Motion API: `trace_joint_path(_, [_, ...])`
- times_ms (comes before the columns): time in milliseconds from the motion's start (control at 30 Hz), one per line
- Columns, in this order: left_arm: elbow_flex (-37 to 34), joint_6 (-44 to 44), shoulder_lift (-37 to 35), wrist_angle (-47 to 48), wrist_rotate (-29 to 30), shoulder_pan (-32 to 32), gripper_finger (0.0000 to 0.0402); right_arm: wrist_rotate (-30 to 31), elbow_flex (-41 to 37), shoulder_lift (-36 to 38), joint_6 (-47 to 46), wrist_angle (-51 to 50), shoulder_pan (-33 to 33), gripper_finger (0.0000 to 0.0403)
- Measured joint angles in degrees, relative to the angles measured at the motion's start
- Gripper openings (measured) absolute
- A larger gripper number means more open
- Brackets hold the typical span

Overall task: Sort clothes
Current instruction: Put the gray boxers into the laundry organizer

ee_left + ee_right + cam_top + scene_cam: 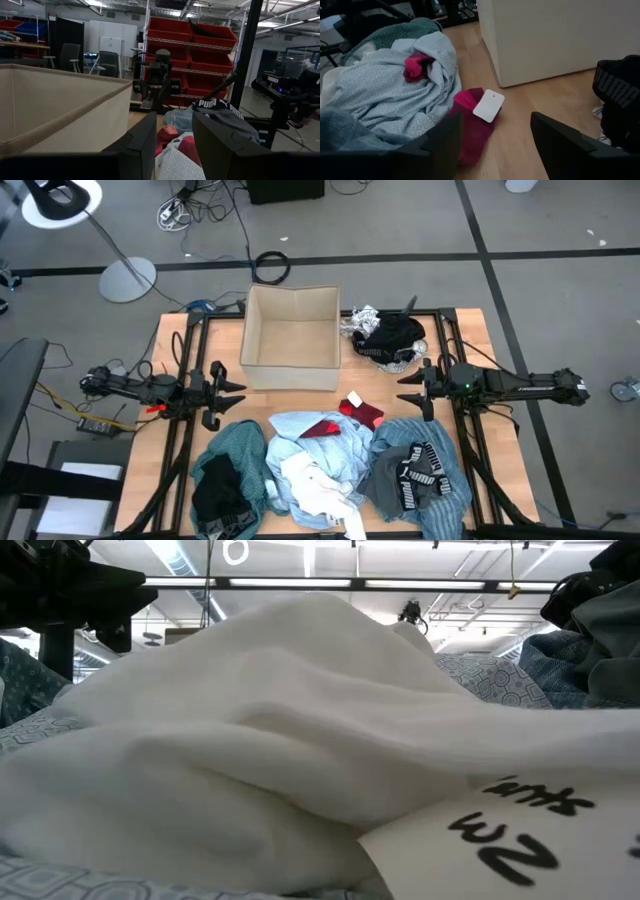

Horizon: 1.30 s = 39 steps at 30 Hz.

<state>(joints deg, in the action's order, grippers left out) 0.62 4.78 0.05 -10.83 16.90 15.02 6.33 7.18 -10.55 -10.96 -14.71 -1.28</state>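
Note:
A pile of clothes lies along the table's near edge: a teal garment with a black one on it, a light blue one, a white one, a red one with a white tag, and a grey-blue one with a black waistband. A black and patterned heap lies at the far right. My left gripper is open behind the pile's left end. My right gripper is open, right of the red garment. Both hold nothing.
A tan fabric box stands at the table's far middle, open side up, between the two arms. The white garment fills the low view. Bare wood lies between the box and the pile.

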Motion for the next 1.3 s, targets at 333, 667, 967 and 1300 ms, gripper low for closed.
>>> trace_joint_path(333, [0.0,0.0,0.0,0.0,0.0,0.0,0.0131,0.9,0.0,0.0,-0.1,0.1,-0.1,0.0236])
trace_joint_path(667, [0.0,0.0,0.0,0.0,0.0,0.0,0.0131,13.5,0.0,0.0,-3.2,-0.8,-5.4,0.0236])
trace_joint_path(967, [0.0,0.0,0.0,0.0,0.0,0.0,0.0131,0.4,0.0,-2.4,-0.1,-4.5,-5.7,0.0236])
trace_joint_path(1300, [0.0,0.0,0.0,0.0,0.0,0.0,0.0131,5.5,2.9,-11.6,3.3,1.3,-3.6,0.023])
